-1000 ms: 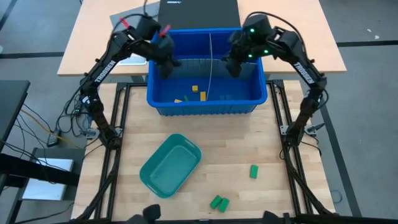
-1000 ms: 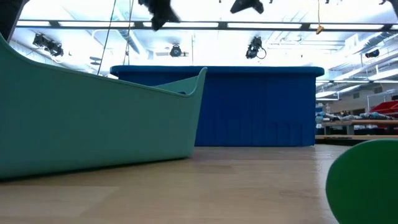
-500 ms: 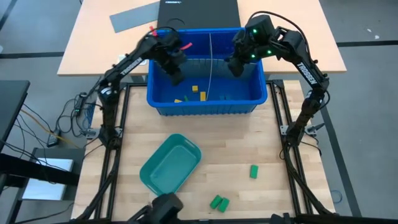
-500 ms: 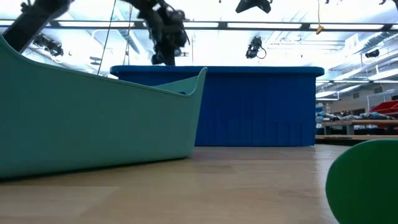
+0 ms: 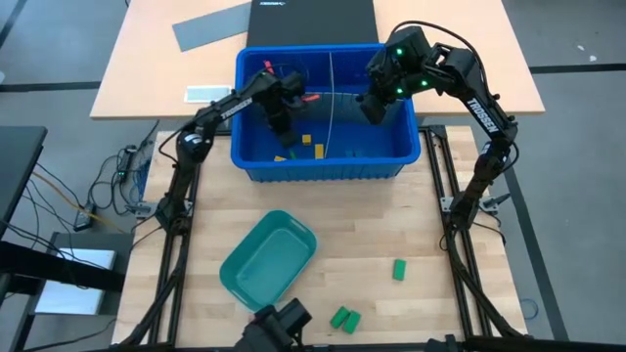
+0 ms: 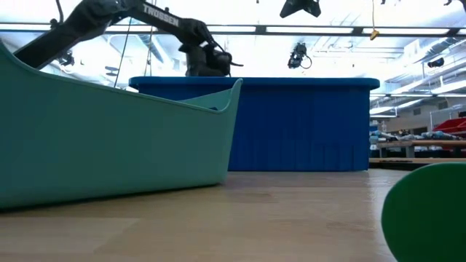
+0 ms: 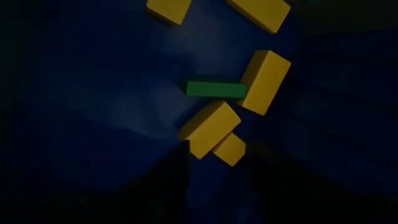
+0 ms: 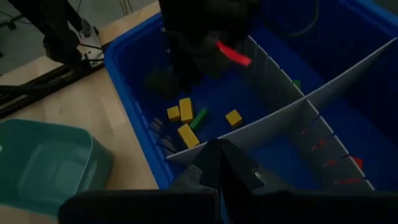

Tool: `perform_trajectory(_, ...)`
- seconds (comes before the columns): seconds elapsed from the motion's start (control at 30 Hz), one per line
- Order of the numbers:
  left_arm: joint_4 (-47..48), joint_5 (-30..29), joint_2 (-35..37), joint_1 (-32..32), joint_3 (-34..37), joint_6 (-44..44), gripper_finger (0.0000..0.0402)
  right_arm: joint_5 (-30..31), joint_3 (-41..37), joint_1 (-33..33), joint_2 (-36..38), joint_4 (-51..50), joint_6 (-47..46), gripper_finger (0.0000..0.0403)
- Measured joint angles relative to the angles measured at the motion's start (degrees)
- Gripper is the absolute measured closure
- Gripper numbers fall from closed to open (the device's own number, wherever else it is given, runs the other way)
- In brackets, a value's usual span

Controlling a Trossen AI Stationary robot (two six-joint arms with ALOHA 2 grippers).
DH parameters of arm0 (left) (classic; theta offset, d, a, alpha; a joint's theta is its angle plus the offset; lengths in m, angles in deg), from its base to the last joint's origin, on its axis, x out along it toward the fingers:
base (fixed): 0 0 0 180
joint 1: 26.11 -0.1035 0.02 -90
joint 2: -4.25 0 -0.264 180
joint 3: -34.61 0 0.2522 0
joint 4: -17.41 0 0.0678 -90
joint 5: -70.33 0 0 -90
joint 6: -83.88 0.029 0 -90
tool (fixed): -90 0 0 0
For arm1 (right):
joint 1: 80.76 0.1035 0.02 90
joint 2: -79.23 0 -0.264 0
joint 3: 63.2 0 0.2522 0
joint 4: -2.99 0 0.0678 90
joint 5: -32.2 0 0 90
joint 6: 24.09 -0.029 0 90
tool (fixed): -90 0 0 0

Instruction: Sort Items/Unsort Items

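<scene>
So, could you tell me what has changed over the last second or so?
The left gripper swung from the blue bin's back-left rim down into its left compartment, above the yellow blocks. It let nothing go. The right gripper stayed shut over the right compartment. The teal tray and the green blocks on the table did not move.

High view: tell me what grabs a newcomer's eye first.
The big blue bin at the table's far end, with both dark arms reaching into it. The left gripper hangs low over a cluster of yellow blocks and one green block on the bin floor; the right gripper sits by the thin divider. Nearer, a teal tray and three stray green blocks lie on the wood.
</scene>
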Motion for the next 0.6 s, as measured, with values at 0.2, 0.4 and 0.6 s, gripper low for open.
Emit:
perform_trajectory(0.2, 0.11, -0.17, -0.8, 1.51, 0.0, -0.05, 0.0202, -0.01, 0.0, 0.0, 0.0, 0.04, 0.46, 0.0403)
perform_trajectory(0.4, 6.14, -0.13, -0.8, 2.56, 0.0, -0.16, 0.0193, -0.02, 0.0, 0.0, -0.02, 0.66, 1.84, 0.0403)
perform_trajectory(0.6, 5.8, 0.02, -0.28, 4.45, 0.0, -0.36, 0.0193, -0.02, 0.0, 0.11, -0.04, 2.75, 2.94, 0.0403)
